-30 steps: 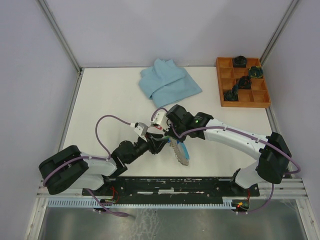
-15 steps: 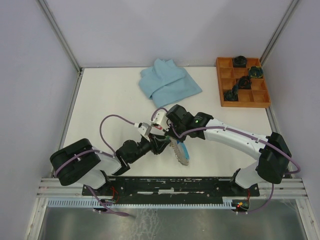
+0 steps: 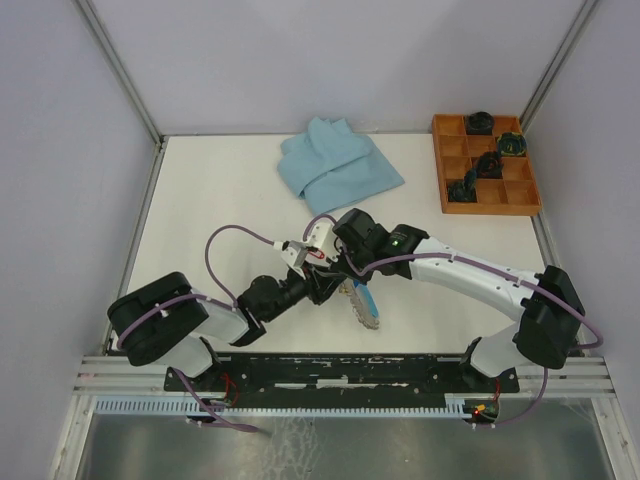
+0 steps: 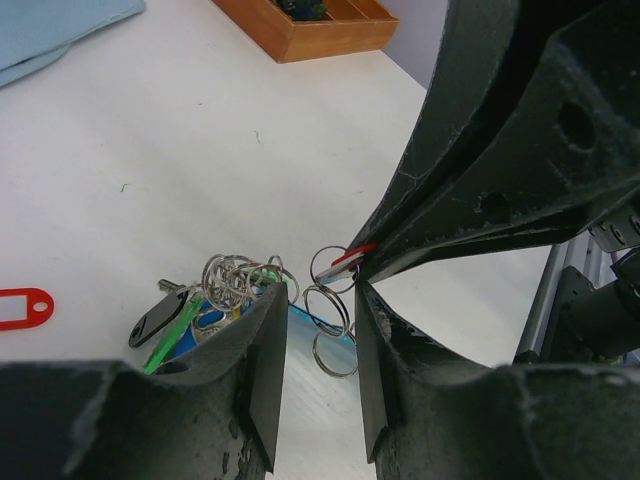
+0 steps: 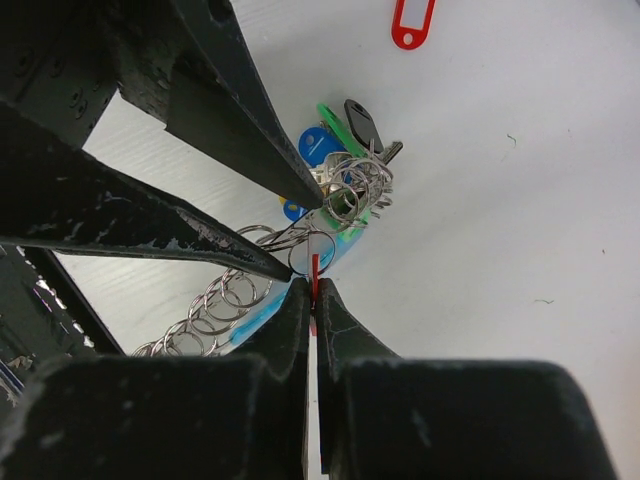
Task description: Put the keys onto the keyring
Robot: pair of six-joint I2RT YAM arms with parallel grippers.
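Pinching, right gripper (image 5: pixel 313 285): the fingers are pressed together on a thin red-edged piece (image 5: pixel 314 264), seen on edge; a small ring (image 5: pixel 304 256) hangs at its tip. Whether the piece is a key cannot be told.
Left gripper (image 4: pixel 320 300): the jaws stand apart with a narrow gap, and nothing is seen clamped between them.
Meeting of the two: the grippers are brought tip to tip low over the table (image 4: pixel 200 130) – the right one's tip lies just above the left one's right finger, and the small ring sits at the mouth of the left gap.
Keyring (image 5: pixel 225 305): laid on the table as a chain of grey wire loops with a light-blue segment, directly under both grippers; in the left wrist view, part of the blue segment and two loops are seen through the gap between the left fingers.
Keys (image 5: pixel 345 165): bunched in a heap with green, blue and dark tags at the end of the keyring – just beside the upper left fingertip in the right wrist view, which may touch the heap; contact cannot be told.
Loose red tag (image 5: pixel 411 22): flat on the table, well apart from the heap and both grippers.
Cloth (image 3: pixel 338 165): folded at the far side of the table.
Tray (image 3: pixel 490 210): at the far right corner, dark items in some compartments.
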